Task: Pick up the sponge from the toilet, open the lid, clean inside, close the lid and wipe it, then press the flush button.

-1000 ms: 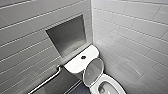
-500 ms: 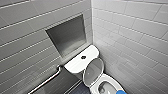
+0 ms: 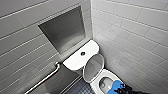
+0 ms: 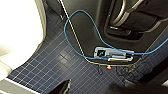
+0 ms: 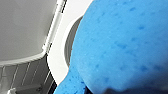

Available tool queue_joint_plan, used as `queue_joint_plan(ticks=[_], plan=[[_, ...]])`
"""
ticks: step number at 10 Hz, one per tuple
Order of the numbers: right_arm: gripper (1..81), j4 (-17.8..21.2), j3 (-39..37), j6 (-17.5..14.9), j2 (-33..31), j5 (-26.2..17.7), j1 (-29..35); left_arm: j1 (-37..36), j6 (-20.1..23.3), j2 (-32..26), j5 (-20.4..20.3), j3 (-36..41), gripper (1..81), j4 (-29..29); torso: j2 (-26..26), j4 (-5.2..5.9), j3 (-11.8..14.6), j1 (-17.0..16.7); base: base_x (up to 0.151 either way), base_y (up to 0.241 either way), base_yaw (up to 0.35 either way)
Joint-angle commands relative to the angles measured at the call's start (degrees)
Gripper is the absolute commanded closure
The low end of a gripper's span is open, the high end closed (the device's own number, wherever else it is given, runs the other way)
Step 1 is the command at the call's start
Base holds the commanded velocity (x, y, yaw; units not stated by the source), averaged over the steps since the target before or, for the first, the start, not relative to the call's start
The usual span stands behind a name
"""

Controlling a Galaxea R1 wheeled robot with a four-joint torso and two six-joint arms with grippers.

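Blue foam marks the working tool: the sponge (image 3: 115, 86) is clamped in the right gripper (image 3: 120, 89), whose dark jaws close on the pad's rear edge so that the free face points outward. I read the sponge as sitting at the near rim of the toilet (image 3: 96, 86), over the open bowl (image 3: 106, 81), the position the inside-cleaning step calls for. In the right wrist view the pad overlaps the curve of the white rim (image 5: 58, 62); I cannot confirm contact. The lid (image 3: 93, 67) stands raised, leaning back toward the tank (image 3: 75, 62), which keeps the bowl exposed and leaves the flush button (image 3: 83, 53) uncovered. The left wrist view looks down on the dark tiled floor (image 4: 50, 65) beside the toilet's white base, so I judge that arm is held low, clear of the work. I cannot tell whether the left gripper (image 4: 96, 88) is apart or together.
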Motion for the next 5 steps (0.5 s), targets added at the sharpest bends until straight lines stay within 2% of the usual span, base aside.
queue_joint_plan(ticks=[1, 3, 5], plan=[[81.1, 0.23, 0.26, 0.06, -0.43, -6.45, 9.96, 1.3, -0.31, -0.7, 3.5, -0.58, 1.0, 0.1, 0.0, 0.0, -3.22, 0.0, 0.0, 0.0, 0.0], [81.1, 0.49, -1.14, 0.05, 0.89, -8.11, 13.39, 1.38, -0.23, -0.7, 3.58, -0.58, 1.0, 0.1, 0.05, 0.0, -1.94, 0.04, 0.0, 0.0, 0.0], [81.1, 0.67, -2.9, 0.05, 2.91, -10.06, 17.17, 1.29, -0.31, -0.53, 3.58, -0.58, 1.0, 0.1, 0.07, 0.0, -2.38, 0.04, 0.0, 0.0, 0.0]])
